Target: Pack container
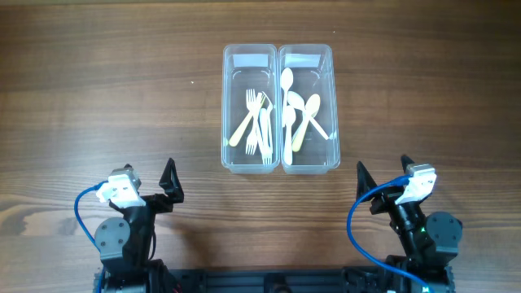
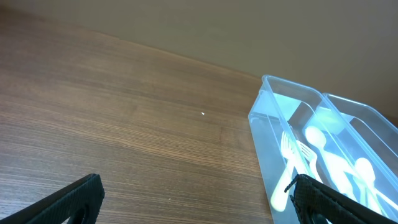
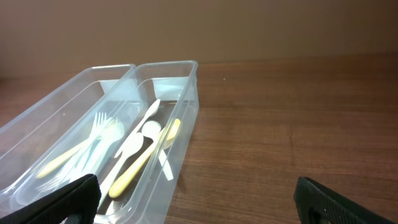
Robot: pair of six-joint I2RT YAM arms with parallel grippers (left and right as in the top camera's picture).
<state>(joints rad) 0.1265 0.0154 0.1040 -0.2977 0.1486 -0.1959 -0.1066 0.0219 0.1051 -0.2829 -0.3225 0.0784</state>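
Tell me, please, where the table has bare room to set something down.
Bare table lies left of the container and right of it, plus a strip between it and the open left gripper and right gripper. Inside is crowded: forks left, spoons right.

Both arms sit low in the overhead view, left arm (image 1: 122, 236) around 7 o'clock, right arm (image 1: 423, 232) around 5 o'clock. The left gripper (image 1: 143, 176) and right gripper (image 1: 383, 168) both point toward 12, with jaws spread wide and empty.
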